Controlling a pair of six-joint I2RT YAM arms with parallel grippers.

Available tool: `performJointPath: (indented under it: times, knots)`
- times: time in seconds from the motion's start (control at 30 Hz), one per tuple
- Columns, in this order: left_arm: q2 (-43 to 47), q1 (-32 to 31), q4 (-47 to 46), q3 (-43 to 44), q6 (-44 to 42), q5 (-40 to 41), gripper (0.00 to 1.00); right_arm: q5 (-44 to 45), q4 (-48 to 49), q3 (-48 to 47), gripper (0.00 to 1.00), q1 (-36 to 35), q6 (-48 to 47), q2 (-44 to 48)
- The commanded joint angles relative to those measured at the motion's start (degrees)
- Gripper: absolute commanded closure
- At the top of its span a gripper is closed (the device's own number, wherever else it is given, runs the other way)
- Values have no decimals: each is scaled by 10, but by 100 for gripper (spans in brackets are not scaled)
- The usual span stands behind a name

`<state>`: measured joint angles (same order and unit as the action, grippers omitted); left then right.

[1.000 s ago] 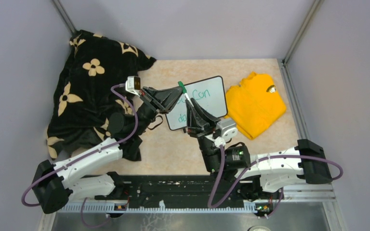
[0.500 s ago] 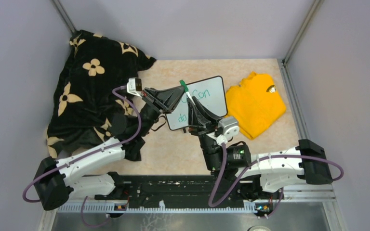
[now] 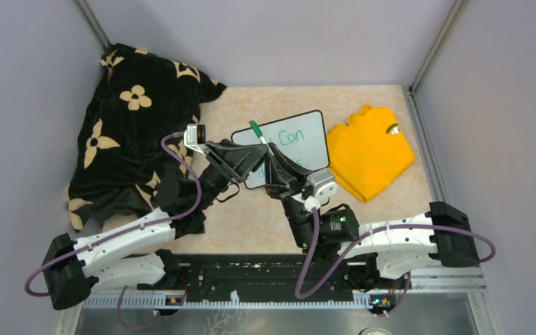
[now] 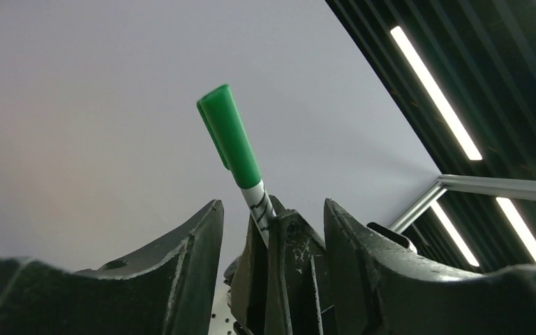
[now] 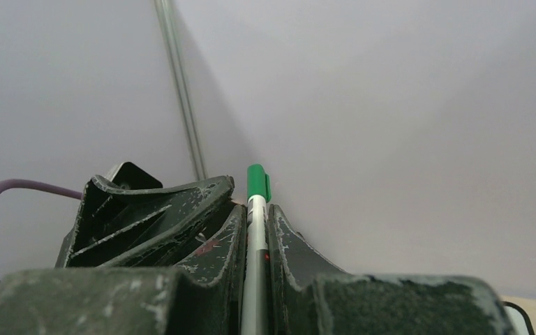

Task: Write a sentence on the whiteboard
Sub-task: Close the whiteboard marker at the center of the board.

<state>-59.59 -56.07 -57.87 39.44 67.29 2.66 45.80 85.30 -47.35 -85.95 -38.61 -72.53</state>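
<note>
A: Whereabouts of the whiteboard (image 3: 310, 150)?
B: Flat on the desk (image 3: 272, 98), mid-scene, toward the far side. Near left part hidden under both hands from above. Green handwriting on the bare part, "Con" legible near the far edge.
A: And the right hand (image 5: 255, 216)?
B: Clamped on a marker (image 4: 229, 132), white barrel pinched tight between the two fingers. Green-capped end sticking up past the fingertips, above the board's far left corner.
A: And the left hand (image 4: 273, 203)?
B: Fingers apart, gripping nothing. Sitting just left of the right hand, tips aimed at it. From its own wrist camera, the other hand's fingers and the marker framed in the gap.
A: Touching the marker?
B: Clear of the green cap in the wrist view. Lower down, cannot tell.
A: Anything else around?
B: Folded yellow shirt (image 3: 370, 150) just right of the board, touching it or not, cannot tell. Big black blanket (image 3: 129, 118) with cream flowers heaped at the far left, spilling toward the near left, partly under the left arm
</note>
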Motion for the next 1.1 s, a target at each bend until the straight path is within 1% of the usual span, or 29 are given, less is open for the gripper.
performJointPath:
  times: [0.0,0.1,0.2,0.37,0.47,0.53,0.6,0.7,0.8,0.93,1.07]
  knots:
    - [15,-6,-7,-10,-32,-14,35,-14,-16,-18,100,4,19,5]
    - [22,-6,-5,-11,-44,-6,25,-14,-24,-15,100,3,27,12]
    - [38,-5,0,-13,-68,10,21,-14,-36,-8,100,3,35,24]
    - [76,6,13,-22,-131,45,16,-24,-61,10,100,3,57,52]
    - [83,31,39,-12,-133,27,14,-40,-84,20,100,3,77,68]
    - [75,54,46,6,-117,-12,14,-48,-96,25,100,3,86,77]
    - [59,80,47,21,-89,-68,14,-55,-97,30,100,3,89,82]
    - [38,108,41,29,-48,-112,16,-60,-95,35,100,3,90,87]
    - [30,124,19,24,-29,-126,19,-67,-95,39,100,3,92,91]
    - [25,131,11,30,-26,-136,25,-68,-94,42,100,4,91,93]
    - [20,132,3,32,-23,-140,34,-69,-93,42,100,4,90,92]
